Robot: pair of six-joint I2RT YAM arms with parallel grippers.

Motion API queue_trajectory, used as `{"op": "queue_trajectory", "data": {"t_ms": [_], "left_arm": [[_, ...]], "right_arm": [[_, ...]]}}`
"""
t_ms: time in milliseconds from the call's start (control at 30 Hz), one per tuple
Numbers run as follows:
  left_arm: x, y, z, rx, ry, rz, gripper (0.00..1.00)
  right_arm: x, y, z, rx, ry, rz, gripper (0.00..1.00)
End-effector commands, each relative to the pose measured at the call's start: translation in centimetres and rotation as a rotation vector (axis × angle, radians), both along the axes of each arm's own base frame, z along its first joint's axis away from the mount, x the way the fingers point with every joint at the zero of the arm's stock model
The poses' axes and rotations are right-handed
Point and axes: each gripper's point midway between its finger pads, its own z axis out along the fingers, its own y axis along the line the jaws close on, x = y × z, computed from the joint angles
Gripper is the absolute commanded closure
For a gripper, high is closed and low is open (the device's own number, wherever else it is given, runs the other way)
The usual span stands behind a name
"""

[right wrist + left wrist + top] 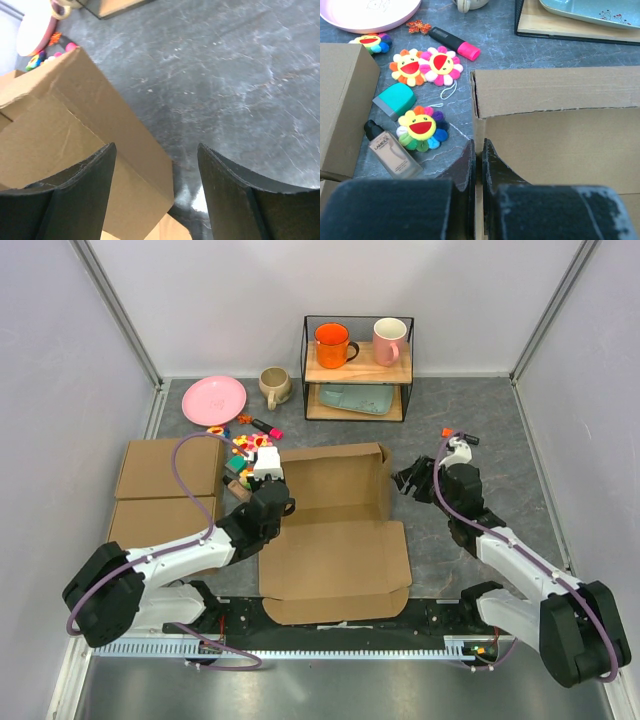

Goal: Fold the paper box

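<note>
The paper box (335, 555) lies mid-table as brown cardboard, its back half standing up as walls and its front panel flat. My left gripper (272, 502) sits at the box's left edge. In the left wrist view this gripper (479, 146) is shut, pinching the box's (560, 145) thin left side wall. My right gripper (408, 478) is just off the box's right wall. In the right wrist view it (156, 147) is open, with the corner of the raised right wall (125, 145) between its fingers, touching neither.
Two ready-made flat boxes (165, 490) lie at the left. Plush flowers (422, 127), a pink highlighter (455, 44) and a foundation bottle (390, 152) are scattered behind the left gripper. A pink plate (213, 400), a beige mug (273, 386) and a wire shelf (358, 365) holding two mugs stand at the back.
</note>
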Motion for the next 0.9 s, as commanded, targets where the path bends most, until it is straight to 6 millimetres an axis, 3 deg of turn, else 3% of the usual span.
{"op": "queue_trajectory", "data": {"t_ms": [0, 333, 467, 633, 867], "left_arm": [[-1.8, 0.2, -3.7, 0.06, 0.108, -0.039, 0.98], [-1.8, -0.4, -3.6, 0.07, 0.109, -0.066, 0.98], [-1.8, -0.6, -3.4, 0.072, 0.103, -0.075, 0.98], [-1.9, -0.9, -3.5, 0.077, 0.103, -0.091, 0.98], [-1.8, -1.2, -3.2, 0.074, 0.094, -0.099, 0.98]], "right_arm": [[0.4, 2.8, 3.6, 0.056, -0.146, 0.146, 0.26], [0.3, 7.1, 3.5, -0.053, -0.171, 0.255, 0.21], [1.3, 7.7, 3.6, -0.111, -0.177, 0.231, 0.2], [4.1, 6.6, 3.3, -0.232, -0.176, 0.119, 0.21], [6.1, 6.7, 2.8, -0.315, -0.168, 0.079, 0.44]]}}
